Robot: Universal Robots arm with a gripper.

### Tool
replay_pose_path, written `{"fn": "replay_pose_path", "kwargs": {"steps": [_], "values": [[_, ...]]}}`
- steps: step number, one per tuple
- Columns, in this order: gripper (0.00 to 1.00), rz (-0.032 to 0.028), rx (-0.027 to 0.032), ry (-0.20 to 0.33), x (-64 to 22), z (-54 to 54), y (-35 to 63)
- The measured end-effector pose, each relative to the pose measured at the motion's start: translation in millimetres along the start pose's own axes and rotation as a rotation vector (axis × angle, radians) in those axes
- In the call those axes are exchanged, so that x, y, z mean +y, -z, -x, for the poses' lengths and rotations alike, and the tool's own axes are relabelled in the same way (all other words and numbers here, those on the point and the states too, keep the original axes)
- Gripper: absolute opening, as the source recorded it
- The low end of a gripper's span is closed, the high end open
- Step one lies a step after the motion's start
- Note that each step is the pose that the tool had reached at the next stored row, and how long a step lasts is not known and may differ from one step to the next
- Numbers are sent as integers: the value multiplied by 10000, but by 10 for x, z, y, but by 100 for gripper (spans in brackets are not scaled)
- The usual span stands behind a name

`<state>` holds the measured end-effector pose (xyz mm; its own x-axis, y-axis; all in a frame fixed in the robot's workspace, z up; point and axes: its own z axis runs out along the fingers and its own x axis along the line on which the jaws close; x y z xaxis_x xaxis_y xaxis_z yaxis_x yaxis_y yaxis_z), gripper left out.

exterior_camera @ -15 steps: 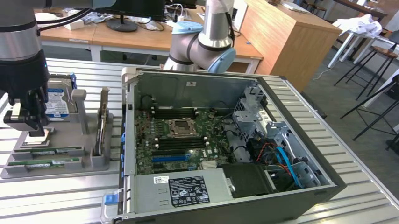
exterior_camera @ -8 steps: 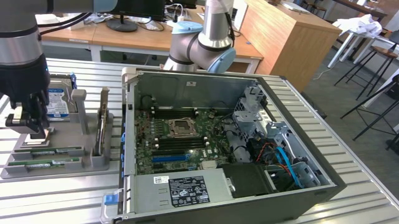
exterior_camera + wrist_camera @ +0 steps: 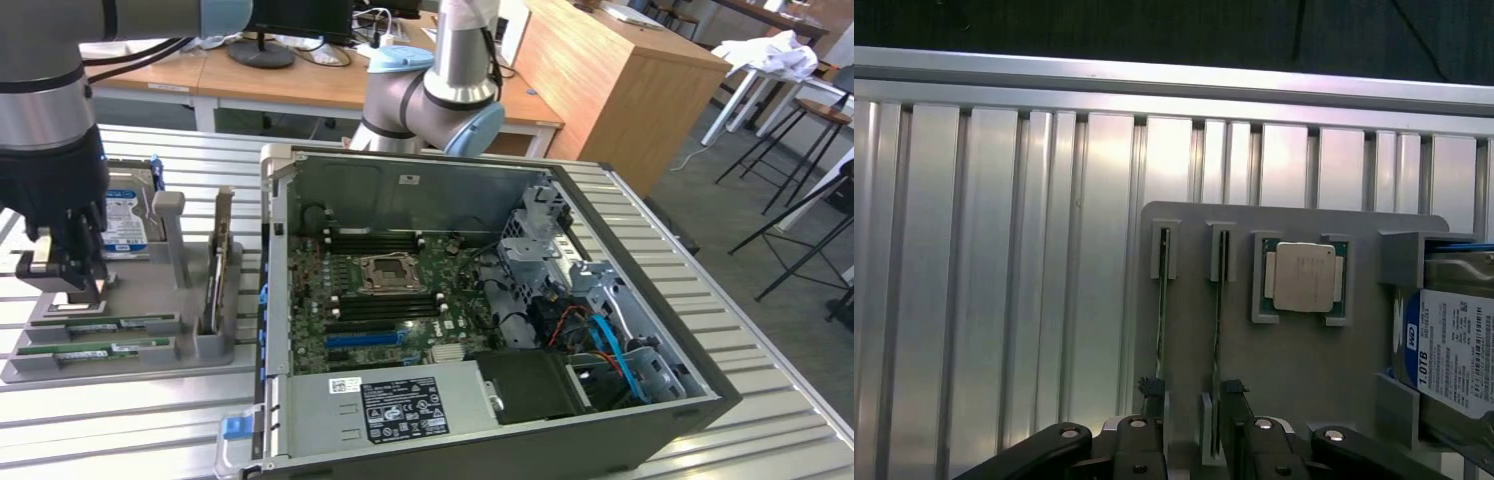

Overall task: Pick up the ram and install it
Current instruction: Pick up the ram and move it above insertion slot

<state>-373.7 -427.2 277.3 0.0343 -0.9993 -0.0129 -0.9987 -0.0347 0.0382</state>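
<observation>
**A:** What does the ram look like?

**B:** The ram (image 3: 1217,320) is a long, thin green board. From the wrist camera it is edge-on, a narrow dark line standing in a slot of the grey holder (image 3: 1304,400). The exterior view catches its green face (image 3: 100,325).

**A:** Where is it relative to the gripper?

**B:** Directly under it. The gripper (image 3: 1191,390) hangs over one end of the holder with its fingers (image 3: 1236,415) spread apart and nothing between the pads. The ram runs into the gap between them, closer to one finger than the other. I can't tell whether it touches that finger.

**A:** Is that the only stick?

**B:** No. A second stick (image 3: 1162,310) stands in the neighbouring slot, in line with the other finger. The silver processor chip (image 3: 1304,277) sits on the ram's far side from it, and the hard drive (image 3: 1454,350) lies beyond that.

**A:** What does the exterior view add?

**B:** It shows the gripper (image 3: 63,280) low over the holder (image 3: 140,290), with both sticks running out from beneath it. The second stick (image 3: 94,350) is the outer one. The open computer case (image 3: 627,400) is well apart from the gripper, toward the exterior view's right, with the motherboard (image 3: 387,300) lying exposed inside.
</observation>
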Motion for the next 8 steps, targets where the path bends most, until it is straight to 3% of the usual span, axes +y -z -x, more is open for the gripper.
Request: {"fn": "replay_pose_path", "kwargs": {"steps": [8], "values": [[36,-1,0,0,-3,-1,-82]]}}
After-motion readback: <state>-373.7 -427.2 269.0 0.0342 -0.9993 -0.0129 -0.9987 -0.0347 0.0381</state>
